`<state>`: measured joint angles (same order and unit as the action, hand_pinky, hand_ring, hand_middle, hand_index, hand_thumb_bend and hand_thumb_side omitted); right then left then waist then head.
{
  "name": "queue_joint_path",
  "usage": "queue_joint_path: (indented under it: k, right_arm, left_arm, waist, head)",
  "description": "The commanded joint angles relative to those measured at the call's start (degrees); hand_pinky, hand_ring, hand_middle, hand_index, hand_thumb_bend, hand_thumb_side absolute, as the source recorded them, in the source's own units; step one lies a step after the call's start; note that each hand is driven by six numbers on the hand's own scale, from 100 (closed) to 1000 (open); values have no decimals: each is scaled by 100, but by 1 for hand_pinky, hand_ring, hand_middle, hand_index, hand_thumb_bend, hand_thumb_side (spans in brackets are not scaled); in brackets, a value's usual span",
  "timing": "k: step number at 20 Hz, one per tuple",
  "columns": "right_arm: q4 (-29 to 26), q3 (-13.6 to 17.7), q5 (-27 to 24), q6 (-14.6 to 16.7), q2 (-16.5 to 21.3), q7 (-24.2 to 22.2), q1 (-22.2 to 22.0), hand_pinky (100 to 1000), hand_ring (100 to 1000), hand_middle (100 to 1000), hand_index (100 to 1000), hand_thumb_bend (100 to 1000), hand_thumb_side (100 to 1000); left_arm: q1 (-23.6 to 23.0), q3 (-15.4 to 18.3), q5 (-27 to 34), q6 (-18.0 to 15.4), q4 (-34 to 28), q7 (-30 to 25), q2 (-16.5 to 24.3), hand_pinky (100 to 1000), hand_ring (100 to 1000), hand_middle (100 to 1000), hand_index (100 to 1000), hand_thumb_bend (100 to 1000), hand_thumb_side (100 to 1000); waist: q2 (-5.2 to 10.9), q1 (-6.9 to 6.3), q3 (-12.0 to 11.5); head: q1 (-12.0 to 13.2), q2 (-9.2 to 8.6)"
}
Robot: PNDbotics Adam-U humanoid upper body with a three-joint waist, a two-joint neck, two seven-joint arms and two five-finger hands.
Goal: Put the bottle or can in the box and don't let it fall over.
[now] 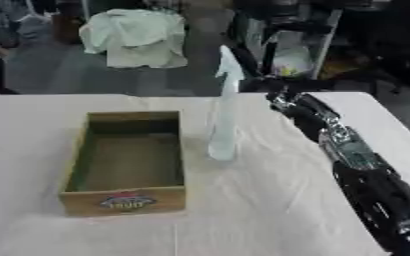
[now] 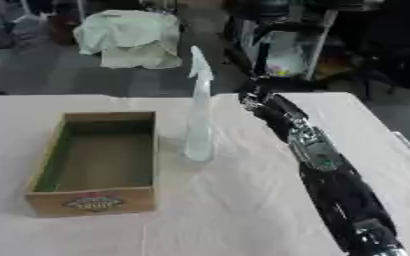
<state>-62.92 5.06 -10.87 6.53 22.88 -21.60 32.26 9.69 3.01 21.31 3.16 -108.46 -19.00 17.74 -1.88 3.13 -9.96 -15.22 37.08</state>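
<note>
The spray bottle (image 1: 224, 120) stands upright on the table (image 1: 270, 200) beside the empty box (image 1: 126, 162), not yet inside; right hand (image 2: 254, 96) grip indiscernible.

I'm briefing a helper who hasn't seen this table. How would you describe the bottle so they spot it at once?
On the white-clothed table, find the open wooden box with a label on its near wall. Just to the box's right, outside it, stands the bottle, upright on the cloth. It is tall, slim, pale and translucent, with a spray-type top, and it is the only standing thing between the box and the robot's black right arm.
</note>
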Motion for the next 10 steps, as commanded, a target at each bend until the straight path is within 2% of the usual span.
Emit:
queue_joint_path:
  k: [1,10]
  right_arm:
    - [-177,13,-6,59,107,-76,107,998,1000,1000,1000,100,470]
    - [-205,-10,-16,59,106,-54,129,999,1000,1000,1000,100,470]
  left_arm:
    - [93,-4,-1,-10,-77,-20,91,1000,1000,1000,829,100,798]
    - [105,-18,2,-6,-80,-37,85,1000,1000,1000,829,100,799]
  waist:
    - [40,-24,-6]
    - [19,-29,-18]
  head:
    - [13,-46]
    - [8,-76]
